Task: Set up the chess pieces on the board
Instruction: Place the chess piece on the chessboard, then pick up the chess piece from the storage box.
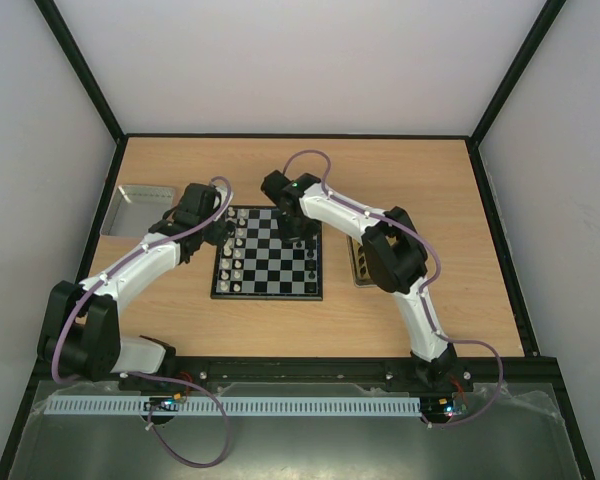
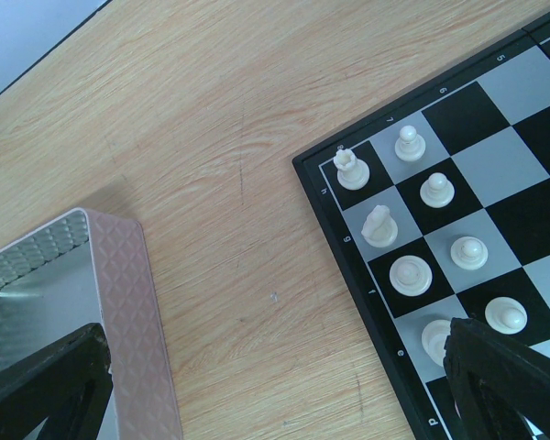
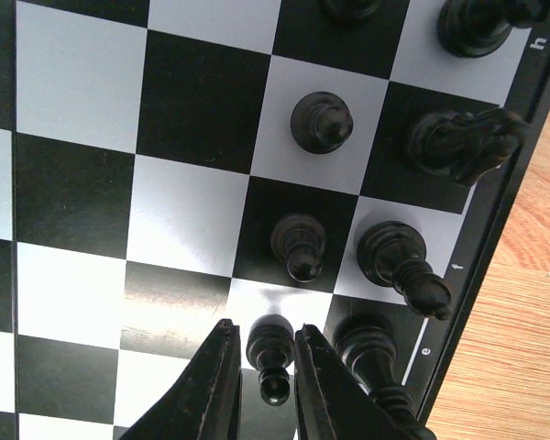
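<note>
The checkered board [image 1: 268,294] lies mid-table, with white pieces [image 1: 232,255] along its left side and black pieces [image 1: 310,262] on its right. My right gripper [image 3: 263,330] is low over the board [image 3: 192,110], its jaws slightly open round a black pawn [image 3: 273,353] on a white square. Beside it are a black bishop [image 3: 399,261], a knight [image 3: 458,142] and more pawns [image 3: 321,121]. My left gripper [image 2: 275,403] is open and empty, hovering over the board's left edge [image 2: 348,266] near a white rook [image 2: 351,169] and a white knight [image 2: 379,225].
A silver metal tray [image 1: 140,208] sits at the back left; its patterned wall [image 2: 119,302] is close to my left finger [image 2: 46,385]. A yellow-tinted tray [image 1: 360,262] lies right of the board, partly under my right arm. Bare wood lies between tray and board.
</note>
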Robot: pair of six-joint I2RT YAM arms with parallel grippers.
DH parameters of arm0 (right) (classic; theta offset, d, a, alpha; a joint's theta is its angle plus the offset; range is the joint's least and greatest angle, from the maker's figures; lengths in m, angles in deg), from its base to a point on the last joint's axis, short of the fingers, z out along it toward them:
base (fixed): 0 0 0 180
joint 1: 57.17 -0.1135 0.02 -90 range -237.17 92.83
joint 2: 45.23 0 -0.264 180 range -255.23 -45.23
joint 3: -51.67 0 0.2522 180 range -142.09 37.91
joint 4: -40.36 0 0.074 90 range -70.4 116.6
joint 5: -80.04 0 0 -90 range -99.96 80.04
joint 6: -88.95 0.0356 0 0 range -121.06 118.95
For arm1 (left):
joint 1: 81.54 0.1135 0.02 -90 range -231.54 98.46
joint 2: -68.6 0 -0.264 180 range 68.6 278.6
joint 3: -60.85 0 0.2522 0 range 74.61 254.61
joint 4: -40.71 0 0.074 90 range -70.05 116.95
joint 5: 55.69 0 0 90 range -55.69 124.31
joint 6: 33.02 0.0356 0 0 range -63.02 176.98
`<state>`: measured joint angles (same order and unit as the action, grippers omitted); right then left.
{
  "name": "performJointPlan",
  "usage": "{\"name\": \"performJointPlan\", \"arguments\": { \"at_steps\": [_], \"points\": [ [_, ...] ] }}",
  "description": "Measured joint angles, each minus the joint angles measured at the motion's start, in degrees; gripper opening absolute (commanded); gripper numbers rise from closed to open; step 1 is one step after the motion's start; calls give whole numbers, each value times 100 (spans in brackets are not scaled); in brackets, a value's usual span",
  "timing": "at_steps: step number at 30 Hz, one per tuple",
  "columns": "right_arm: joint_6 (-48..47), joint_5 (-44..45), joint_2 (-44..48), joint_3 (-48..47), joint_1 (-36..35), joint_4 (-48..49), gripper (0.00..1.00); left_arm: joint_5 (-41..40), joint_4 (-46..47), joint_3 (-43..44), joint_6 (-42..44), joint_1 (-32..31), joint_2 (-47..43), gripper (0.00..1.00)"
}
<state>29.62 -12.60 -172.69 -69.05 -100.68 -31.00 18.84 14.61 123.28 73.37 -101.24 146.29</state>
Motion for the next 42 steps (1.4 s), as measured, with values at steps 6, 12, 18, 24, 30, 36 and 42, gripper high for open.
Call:
{"name": "performJointPlan", "arguments": {
  "at_steps": [6,12,18,24,30,36,42],
  "points": [
    [2,0,61,-24,0,-22,16,0,0,0,0,0,0,99],
    [20,4,225,-24,0,-46,15,0,0,0,0,0,0,99],
    [33,140,669,0,20,-151,16,0,-2,0,-2,-2,0,99],
    [125,284,2103,1080,505,66,25,0,-2,0,-2,-2,0,99],
    [173,391,2632,2494,1670,304,26,7,-2,0,-2,-28,0,99],
    [170,409,2330,2632,1749,520,26,7,-2,0,-2,-66,0,99],
    [173,409,1860,2470,1742,811,26,-2,-2,0,2,-66,0,99]
  ]
}}
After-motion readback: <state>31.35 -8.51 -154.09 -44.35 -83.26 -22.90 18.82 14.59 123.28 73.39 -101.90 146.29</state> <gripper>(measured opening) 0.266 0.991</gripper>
